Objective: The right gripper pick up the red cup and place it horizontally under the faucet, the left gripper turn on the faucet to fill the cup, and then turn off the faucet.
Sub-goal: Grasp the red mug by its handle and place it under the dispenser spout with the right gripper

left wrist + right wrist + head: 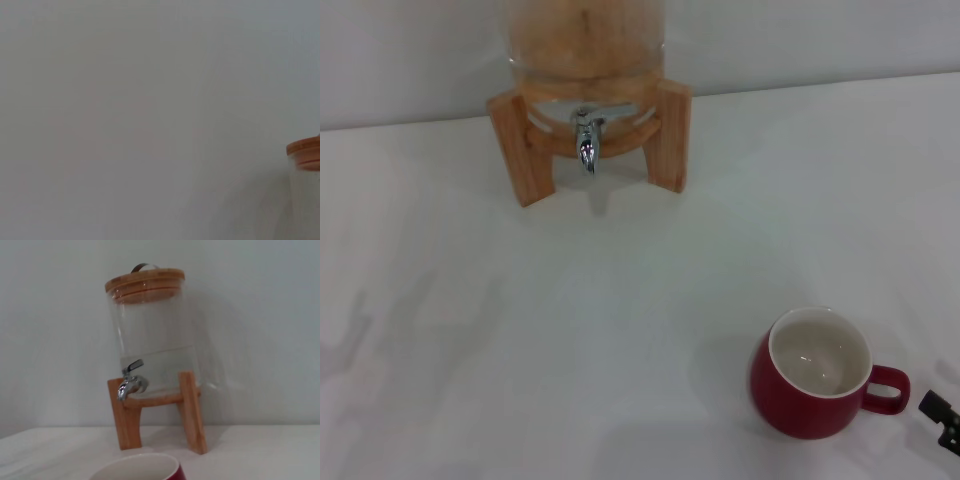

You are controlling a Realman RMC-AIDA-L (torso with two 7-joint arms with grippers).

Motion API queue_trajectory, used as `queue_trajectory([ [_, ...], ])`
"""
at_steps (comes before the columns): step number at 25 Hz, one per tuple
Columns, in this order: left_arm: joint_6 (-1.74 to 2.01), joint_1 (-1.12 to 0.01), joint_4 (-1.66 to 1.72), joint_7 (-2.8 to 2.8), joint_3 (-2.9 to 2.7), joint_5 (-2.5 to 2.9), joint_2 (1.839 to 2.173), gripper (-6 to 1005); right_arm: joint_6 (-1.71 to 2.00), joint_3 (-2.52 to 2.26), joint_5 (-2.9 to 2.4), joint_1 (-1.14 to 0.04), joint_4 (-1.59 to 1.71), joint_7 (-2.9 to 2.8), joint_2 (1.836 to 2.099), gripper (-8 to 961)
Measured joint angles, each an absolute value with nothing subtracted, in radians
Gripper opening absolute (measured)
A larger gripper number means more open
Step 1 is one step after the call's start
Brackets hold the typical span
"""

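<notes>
The red cup [812,372] is seen upright, handle turned toward the right tool [942,418] just beside it (whether it is open or closed cannot be told).

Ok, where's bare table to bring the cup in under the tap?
The table is bare from the red cup up to the faucet, including under the spout. It tightens only between the wooden stand legs. The right gripper sits beside the cup's handle.
</notes>
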State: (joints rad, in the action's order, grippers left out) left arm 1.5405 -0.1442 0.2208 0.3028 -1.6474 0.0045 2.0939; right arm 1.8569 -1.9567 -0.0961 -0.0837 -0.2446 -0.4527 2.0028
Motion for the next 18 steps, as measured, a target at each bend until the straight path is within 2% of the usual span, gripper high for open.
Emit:
queue_trajectory([
  [18,1.546,-0.144,0.218,0.302,-1.647,0.005,2.094,842,1.794,-1.939,-0.112,-0.089,-0.212,-0.44,2.006,811],
])
